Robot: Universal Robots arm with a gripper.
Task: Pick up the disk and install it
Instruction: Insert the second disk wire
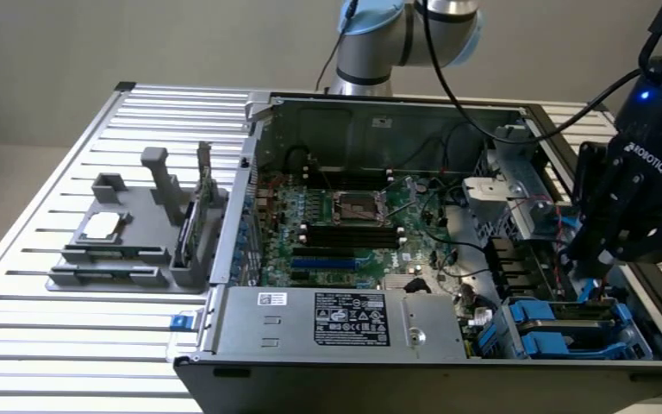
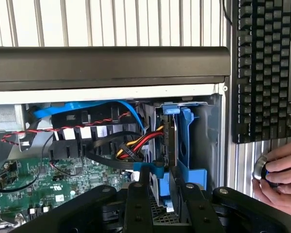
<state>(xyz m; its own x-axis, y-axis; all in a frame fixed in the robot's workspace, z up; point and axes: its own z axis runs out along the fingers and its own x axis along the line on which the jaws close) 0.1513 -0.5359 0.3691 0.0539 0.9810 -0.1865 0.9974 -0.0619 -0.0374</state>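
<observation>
**A:** On the slatted table [image 1: 32, 285], what takes up the most room?

**B:** The computer case [image 1: 230, 216]. Its side panel is off, so the whole inside is open from above. A circuit board [image 1: 343, 233] covers the floor, and a grey box [image 1: 343, 321] sits along the near wall.

**A:** Where is there room to move?

**B:** There's plenty over the circuit board. At the exterior view's right it gets tight. The gripper [image 1: 590, 278] hangs about level with the case's rim, close to that side's wall, above a blue bay [image 1: 572, 332] in the near corner.

**A:** And outside that wall?

**B:** In the wrist view a keyboard [image 2: 264, 68] lies on the table just past the case's edge. A person's hand [image 2: 279, 182] is curled around a small round knob [image 2: 262, 170] near it.

**A:** And the disk [image 2: 158, 174]?

**B:** It stands on edge between the gripper's [image 2: 165, 206] fingers [image 2: 138, 204], with its blue carrier showing. The bay's [image 2: 186, 145] blue wall is just beside it on one side. A bundle of cables [image 2: 133, 144] is just beside it on the other.

**A:** So it's held?

**B:** Not yet. The fingers look part open around the disk, one on each side, though the gap itself is hard to make out from that angle.
</observation>
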